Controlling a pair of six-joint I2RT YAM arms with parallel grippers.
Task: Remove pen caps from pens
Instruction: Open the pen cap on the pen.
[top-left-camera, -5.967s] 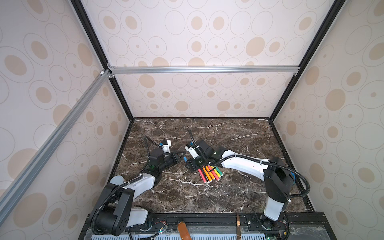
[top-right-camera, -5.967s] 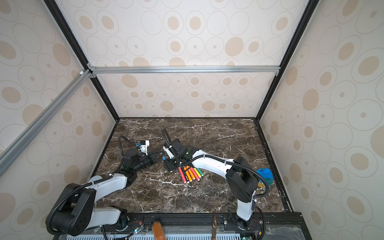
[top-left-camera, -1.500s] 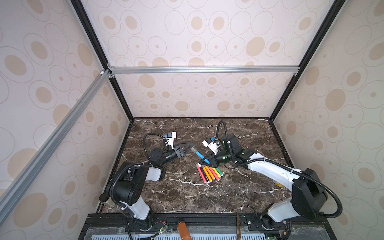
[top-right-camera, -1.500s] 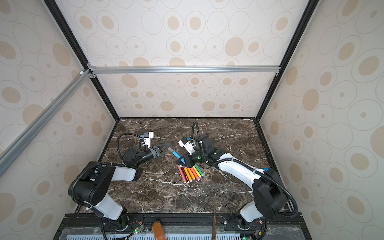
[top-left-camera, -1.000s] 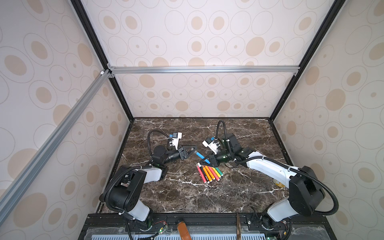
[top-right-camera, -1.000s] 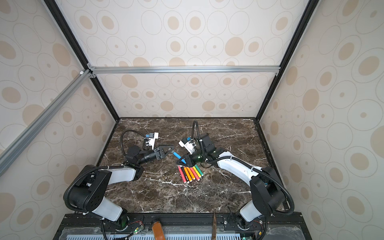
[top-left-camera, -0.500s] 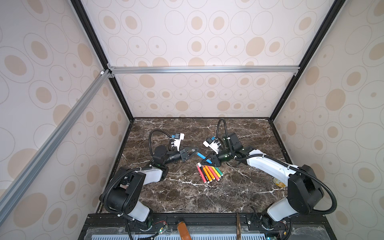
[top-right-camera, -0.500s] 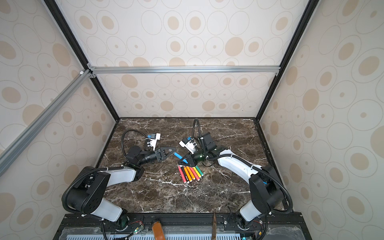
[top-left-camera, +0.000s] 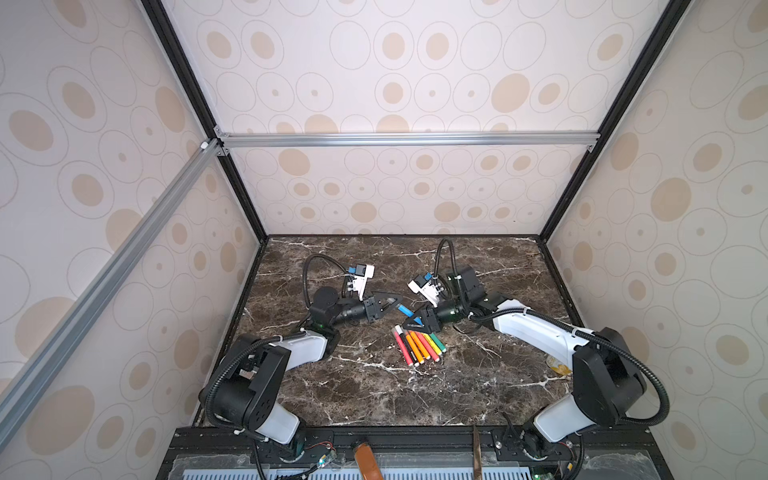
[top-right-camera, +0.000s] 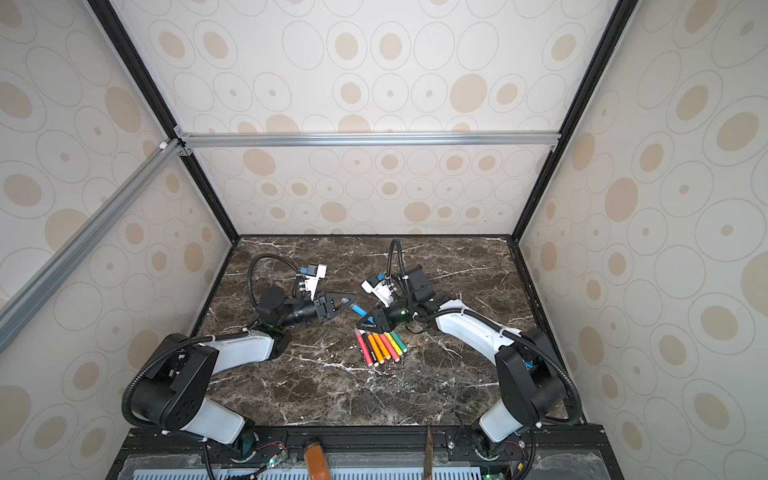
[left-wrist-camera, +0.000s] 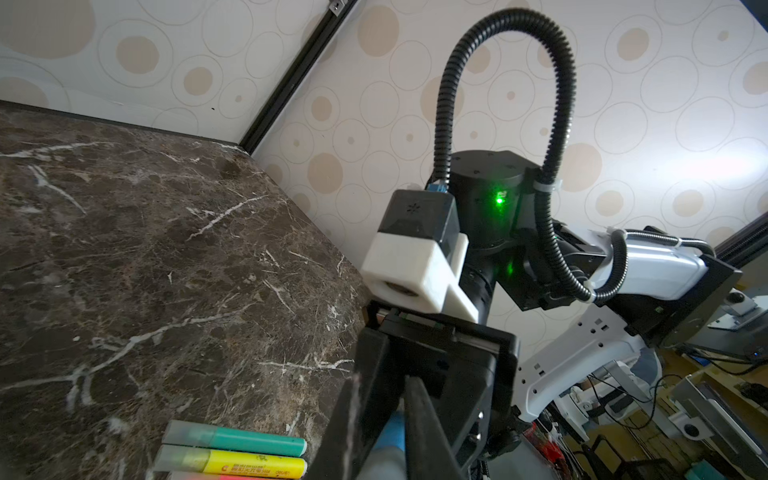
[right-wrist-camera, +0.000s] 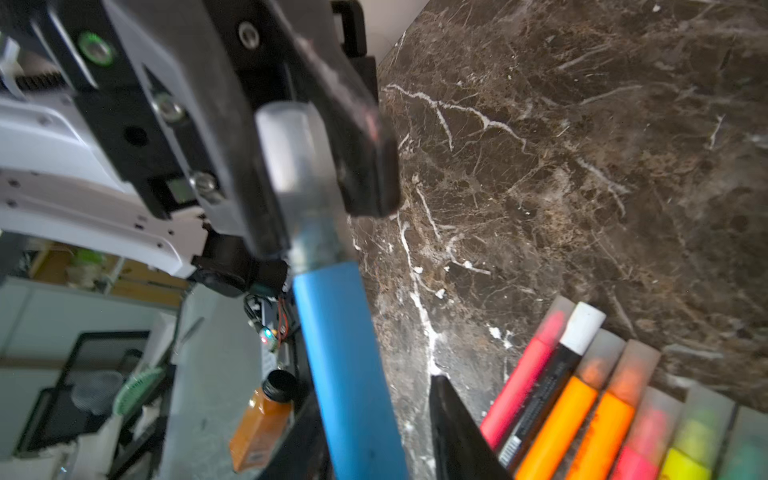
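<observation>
left pincer (right-wrist-camera: 320, 216): clamps the frosted pen cap (right-wrist-camera: 295, 158) of the blue pen (right-wrist-camera: 349, 353), plain only from the right wrist. right pincer (top-left-camera: 409, 323): sits slack around the blue barrel, a strip of worktop (right-wrist-camera: 582, 166) showing between barrel and one finger (right-wrist-camera: 453, 436). in both top views: tip to tip over the worktop, grip too small to read. beside: the capped row of pens (top-left-camera: 419, 345); from the left wrist, only its green pen (left-wrist-camera: 249, 440) and yellow pen (left-wrist-camera: 249, 463) clear.
</observation>
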